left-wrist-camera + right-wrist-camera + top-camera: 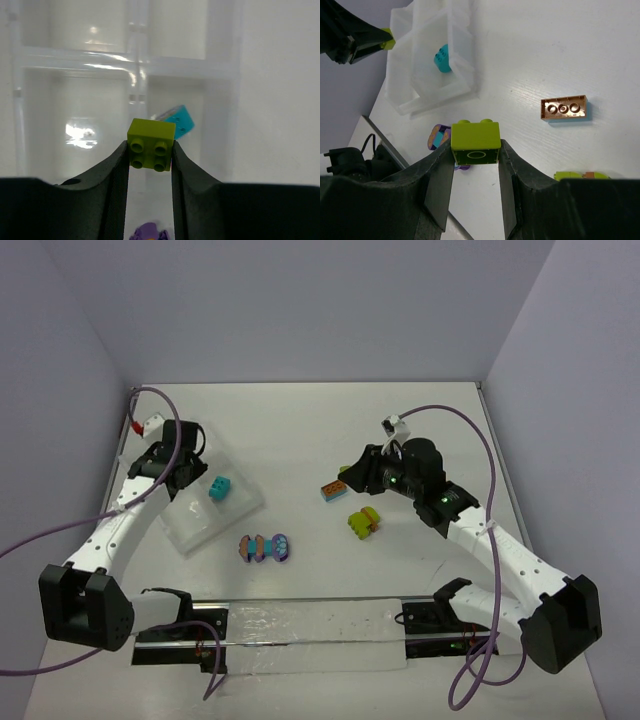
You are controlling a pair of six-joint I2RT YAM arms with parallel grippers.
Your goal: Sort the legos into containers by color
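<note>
1. While the left tool (150, 150) pinches a lime brick (151, 142) above the tray (135, 65), at the centre of its wrist view, I judge the step in hand to be a drop-off.
2. Next I'd want it over a compartment other than the one holding the turquoise brick (177, 120) just behind; only then should the jaws part.
3. That lime brick's studs face the camera. It looks square, with no clear long axis.
4. The right tool (476, 150) grips a second lime brick (475, 142) over the worktop (560, 50), studs toward the frame top, long axis across the jaws.
</note>
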